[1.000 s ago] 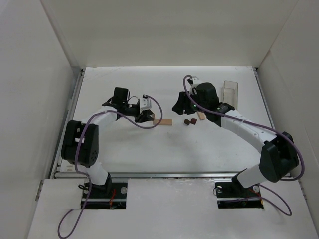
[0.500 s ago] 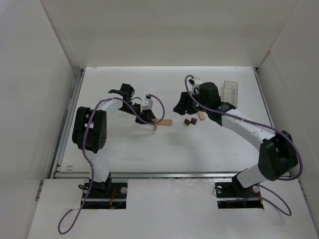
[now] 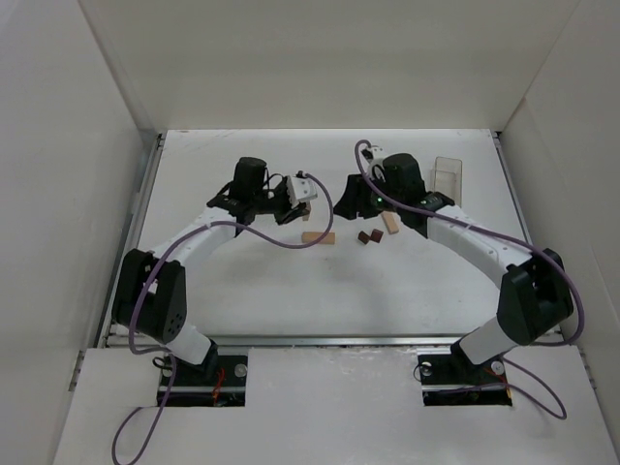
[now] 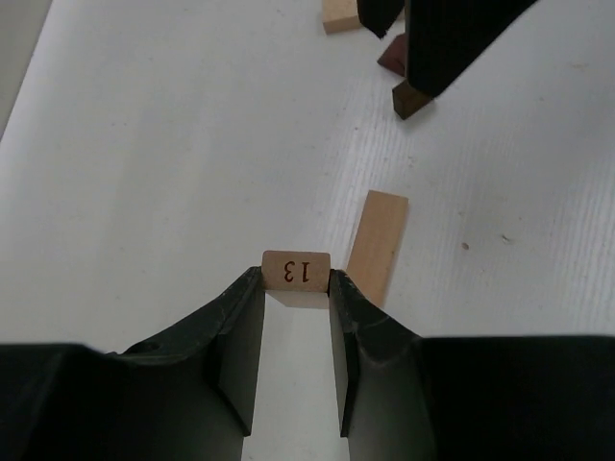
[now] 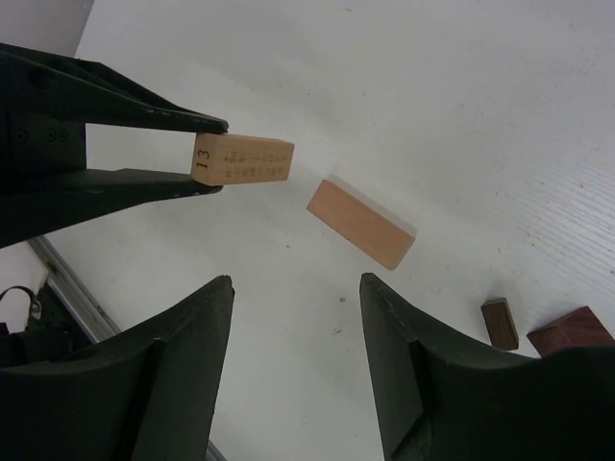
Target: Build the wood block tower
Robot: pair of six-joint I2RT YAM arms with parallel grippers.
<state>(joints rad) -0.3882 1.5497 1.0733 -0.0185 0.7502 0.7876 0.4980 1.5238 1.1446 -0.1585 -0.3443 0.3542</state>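
Observation:
My left gripper (image 4: 296, 284) is shut on a light tan block (image 4: 296, 270) marked 13 and holds it above the table; in the top view this gripper (image 3: 291, 214) hangs just left of centre. A tan bar (image 3: 318, 236) lies flat below and to its right, and also shows in the left wrist view (image 4: 377, 246). Two dark reddish-brown pieces (image 3: 370, 235) and another tan block (image 3: 390, 223) lie further right. My right gripper (image 5: 296, 283) is open and empty, hovering above the table near the tan bar (image 5: 361, 224), facing the held block (image 5: 242, 158).
A clear plastic box (image 3: 447, 175) stands at the back right. White walls enclose the table on three sides. My right arm's fingers (image 4: 432, 43) hang over the dark pieces (image 4: 408, 99) in the left wrist view.
My left gripper has risen and moved back from the tan bar, carrying the block marked 13. The left arm's elbow swung. My right gripper has barely moved.

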